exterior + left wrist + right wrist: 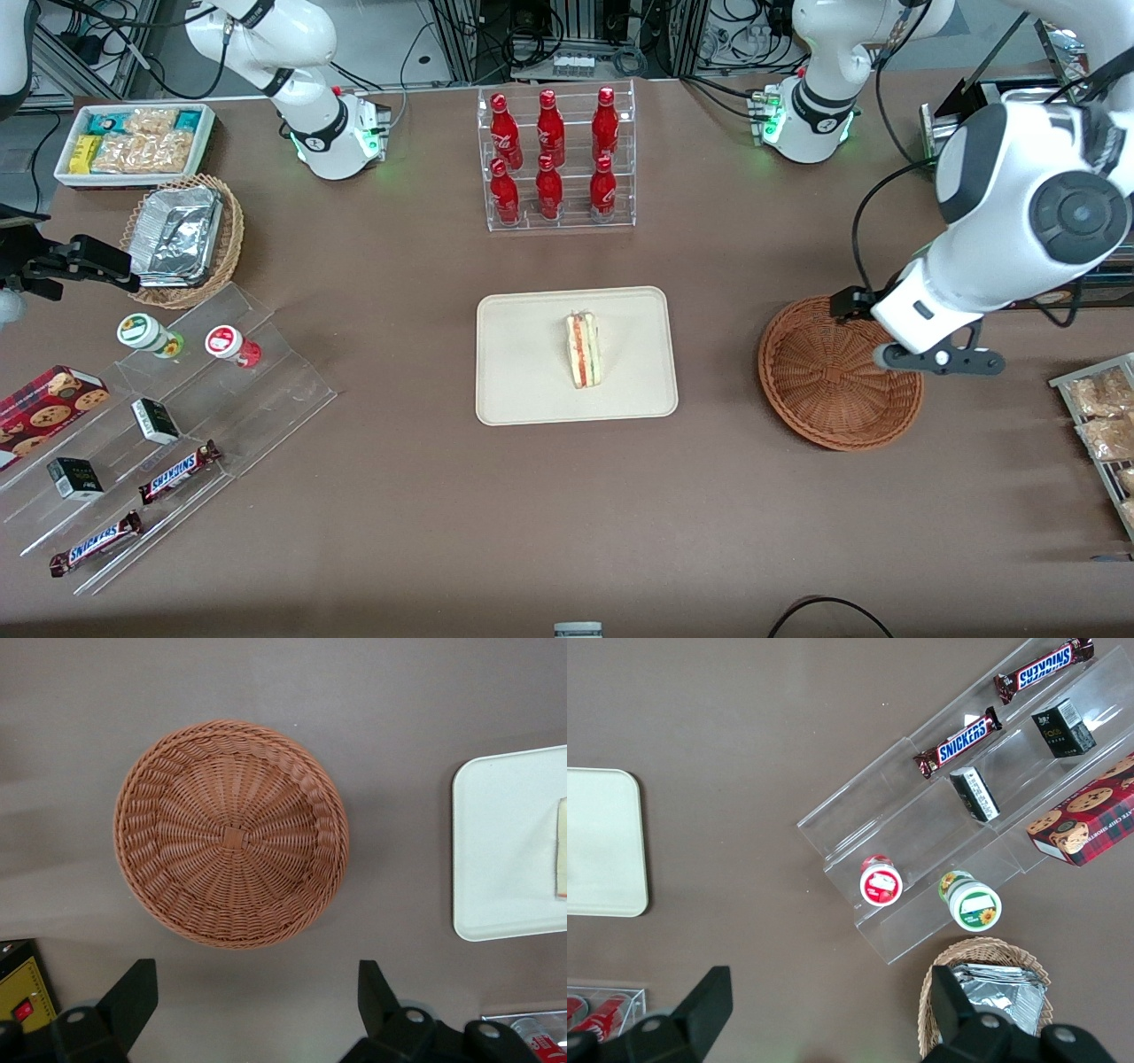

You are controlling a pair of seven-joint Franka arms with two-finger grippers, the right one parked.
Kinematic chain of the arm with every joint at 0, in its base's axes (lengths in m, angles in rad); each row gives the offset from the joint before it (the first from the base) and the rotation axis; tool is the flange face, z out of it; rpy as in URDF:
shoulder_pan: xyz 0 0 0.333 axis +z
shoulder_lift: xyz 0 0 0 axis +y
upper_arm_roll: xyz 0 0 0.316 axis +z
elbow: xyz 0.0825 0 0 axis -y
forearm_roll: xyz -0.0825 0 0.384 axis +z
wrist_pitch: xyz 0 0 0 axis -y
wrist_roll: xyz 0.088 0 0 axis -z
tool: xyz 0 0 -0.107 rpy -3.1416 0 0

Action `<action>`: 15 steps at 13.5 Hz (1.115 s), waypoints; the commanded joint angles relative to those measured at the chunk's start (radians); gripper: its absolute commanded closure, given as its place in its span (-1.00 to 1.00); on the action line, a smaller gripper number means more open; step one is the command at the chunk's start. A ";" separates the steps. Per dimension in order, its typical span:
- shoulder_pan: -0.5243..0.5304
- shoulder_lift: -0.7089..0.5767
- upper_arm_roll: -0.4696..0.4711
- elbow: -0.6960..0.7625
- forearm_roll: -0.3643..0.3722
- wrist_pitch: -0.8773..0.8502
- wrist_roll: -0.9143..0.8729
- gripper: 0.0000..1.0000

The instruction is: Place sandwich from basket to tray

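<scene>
The sandwich (584, 348) lies on the cream tray (523, 390) in the middle of the table, its red and green filling edge facing up. Only its pale edge (562, 849) shows in the left wrist view, on the tray (505, 850). The reddish-brown wicker basket (824, 377) stands beside the tray toward the working arm's end, with nothing in it (232, 835). My left gripper (939, 359) hangs high above the basket's rim, away from the tray. It is open and holds nothing; its dark fingers (133, 997) stand wide apart over bare table beside the basket.
A clear rack of red cola bottles (556, 159) stands farther from the camera than the tray. Toward the parked arm's end are a tan basket with foil packs (182, 237), a white snack bin (133, 142) and a clear stepped stand with snacks (159, 443). A rack of pastry packs (1103, 425) lies at the working arm's end.
</scene>
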 commanded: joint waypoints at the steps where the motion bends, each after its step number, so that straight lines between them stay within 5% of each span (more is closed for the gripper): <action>1: 0.037 -0.070 -0.010 -0.036 -0.010 -0.039 0.012 -1.00; 8: 0.088 -0.155 -0.007 -0.056 0.005 -0.128 0.056 -1.00; 15: 0.016 -0.195 0.080 0.012 0.001 -0.248 0.055 -1.00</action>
